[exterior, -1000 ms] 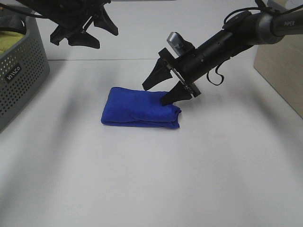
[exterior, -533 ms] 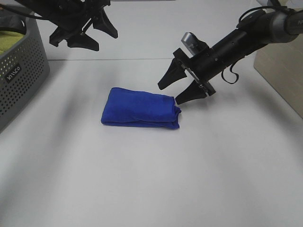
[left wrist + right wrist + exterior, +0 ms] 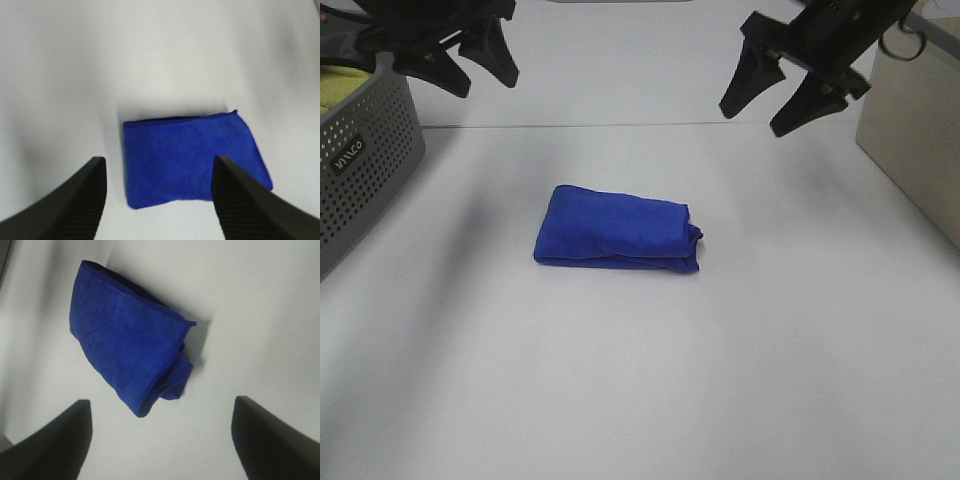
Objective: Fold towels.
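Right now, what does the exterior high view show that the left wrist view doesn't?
Only the exterior high view shows the grey basket with a yellow-green cloth, the right gripper raised and open, and the loose bunched end of the towel. Only the left wrist view shows the ribbed inner faces of the left gripper fingers. Both show the folded blue towel on the white table, untouched.

towel [image 3: 617, 229] mid-table [image 3: 640, 400], basket [image 3: 365, 150] far left, box [image 3: 915, 140] far right

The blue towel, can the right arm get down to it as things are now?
Probably yes. The right gripper hangs open above the folded blue towel, which lies alone on the table with nothing between them.
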`<state>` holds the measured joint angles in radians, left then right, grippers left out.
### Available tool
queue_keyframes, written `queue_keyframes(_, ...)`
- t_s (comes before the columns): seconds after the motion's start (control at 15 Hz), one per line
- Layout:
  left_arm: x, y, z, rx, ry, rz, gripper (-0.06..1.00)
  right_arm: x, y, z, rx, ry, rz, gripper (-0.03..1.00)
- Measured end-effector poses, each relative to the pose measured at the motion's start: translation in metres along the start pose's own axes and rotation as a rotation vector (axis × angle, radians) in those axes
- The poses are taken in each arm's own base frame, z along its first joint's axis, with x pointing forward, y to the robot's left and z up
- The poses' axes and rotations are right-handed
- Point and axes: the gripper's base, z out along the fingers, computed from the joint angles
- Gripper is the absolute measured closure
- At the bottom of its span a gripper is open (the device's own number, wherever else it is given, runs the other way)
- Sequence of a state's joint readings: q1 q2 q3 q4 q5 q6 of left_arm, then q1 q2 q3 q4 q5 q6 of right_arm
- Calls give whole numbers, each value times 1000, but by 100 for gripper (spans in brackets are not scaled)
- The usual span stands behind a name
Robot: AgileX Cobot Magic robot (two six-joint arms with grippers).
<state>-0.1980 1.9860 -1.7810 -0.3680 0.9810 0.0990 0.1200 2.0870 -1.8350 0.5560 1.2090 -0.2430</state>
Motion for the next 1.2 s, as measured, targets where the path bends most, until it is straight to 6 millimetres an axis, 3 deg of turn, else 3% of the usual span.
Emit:
queue_keyframes(0.2,4,-2,-36,-99,5,17,36,8,19,-56,139,-93,-54,22)
queue_keyframes(0.27,9,-6,-73,-168,-10,51,36,15,29,-86,209,-151,-73,22)
queue_keyframes(0.4,20,-9,-109,-248,-19,76,36,25,45,-120,259,-226,-95,22)
queue_keyframes(0.6,52,-13,-155,-318,-50,98,36,53,69,-165,274,-325,-126,22)
queue_keyframes(0.8,103,-18,-191,-318,-90,91,36,103,75,-173,279,-295,-115,22)
queue_keyframes(0.93,146,-17,-203,-317,-90,90,36,147,70,-163,281,-225,-96,22)
queue_keyframes(1.2,234,-10,-208,-298,-88,80,36,241,51,-127,285,-75,-41,22)
